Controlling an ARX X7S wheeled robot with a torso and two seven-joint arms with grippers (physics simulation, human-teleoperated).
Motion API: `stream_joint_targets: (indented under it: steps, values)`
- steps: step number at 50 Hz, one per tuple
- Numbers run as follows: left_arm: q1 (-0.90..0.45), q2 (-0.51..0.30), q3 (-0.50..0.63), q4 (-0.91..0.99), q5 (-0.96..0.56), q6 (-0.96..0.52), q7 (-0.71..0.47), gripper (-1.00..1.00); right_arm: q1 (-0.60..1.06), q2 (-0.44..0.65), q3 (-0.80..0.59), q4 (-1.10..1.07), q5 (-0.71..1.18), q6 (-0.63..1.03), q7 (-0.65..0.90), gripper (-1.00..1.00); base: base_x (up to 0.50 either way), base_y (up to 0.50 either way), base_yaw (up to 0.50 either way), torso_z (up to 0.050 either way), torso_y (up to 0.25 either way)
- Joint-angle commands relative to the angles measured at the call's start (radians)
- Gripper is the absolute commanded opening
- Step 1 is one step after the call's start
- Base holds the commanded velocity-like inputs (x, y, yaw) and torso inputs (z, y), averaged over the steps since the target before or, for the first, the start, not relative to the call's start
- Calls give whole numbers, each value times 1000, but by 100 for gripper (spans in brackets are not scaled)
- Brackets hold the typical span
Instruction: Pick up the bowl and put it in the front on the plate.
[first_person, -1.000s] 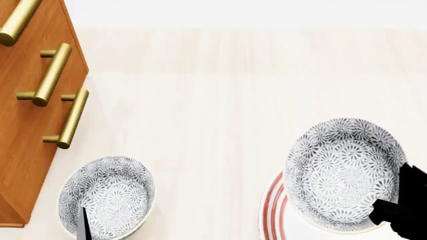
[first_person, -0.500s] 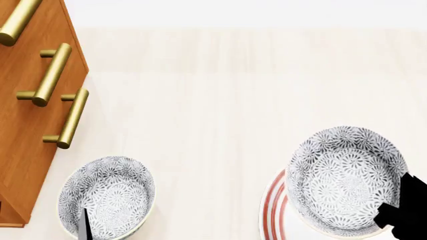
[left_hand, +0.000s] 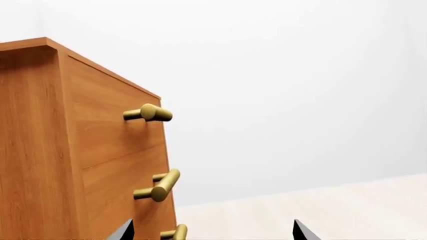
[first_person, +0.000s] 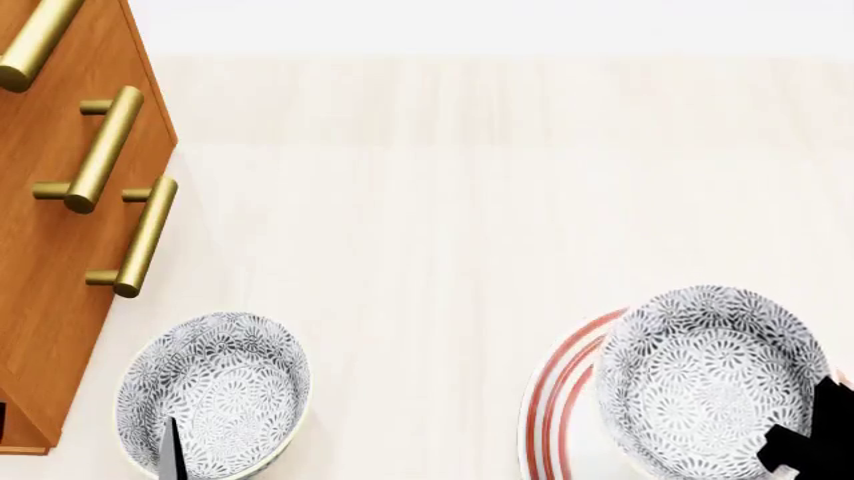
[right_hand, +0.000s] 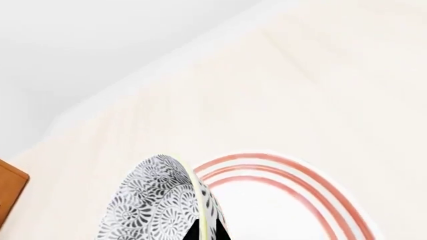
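Note:
The bowl (first_person: 701, 380), white with a grey-blue floral pattern, hangs over the plate (first_person: 558, 395), a wide white plate with red rings at the table's near right. My right gripper (first_person: 805, 440) is shut on the bowl's right rim. In the right wrist view the bowl (right_hand: 153, 205) is seen edge-on, its rim pinched between the two black fingertips (right_hand: 215, 231) of the right gripper (right_hand: 205, 233), and the plate (right_hand: 280, 200) lies just beyond. My left gripper (left_hand: 212, 236) is open with nothing between its fingers.
A second, identical bowl (first_person: 214, 390) stands at the near left, with a grey fingertip (first_person: 168, 452) of the left gripper over it. A wooden cabinet (first_person: 54, 200) with brass handles (first_person: 107, 145) fills the left edge; the cabinet (left_hand: 67, 150) is close to the left gripper.
The right gripper has carried the bowl nearer and slightly right, over the plate, and more of the plate's red rings now show. The left arm and left bowl have not moved.

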Motion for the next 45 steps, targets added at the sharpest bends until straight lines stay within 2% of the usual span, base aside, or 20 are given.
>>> stream_joint_targets:
  steps: [1,45]
  values:
    - [-1,6,-7,-1,6,-3,8,100,15,-29,-20,18,-51,4,-28,-100,0,0,0,0,0]
    - [-10,-1,1,-6,-8,-13,-1,100,54,-77,-95,105,-143,11,-48,-100,0,0,0,0,0]
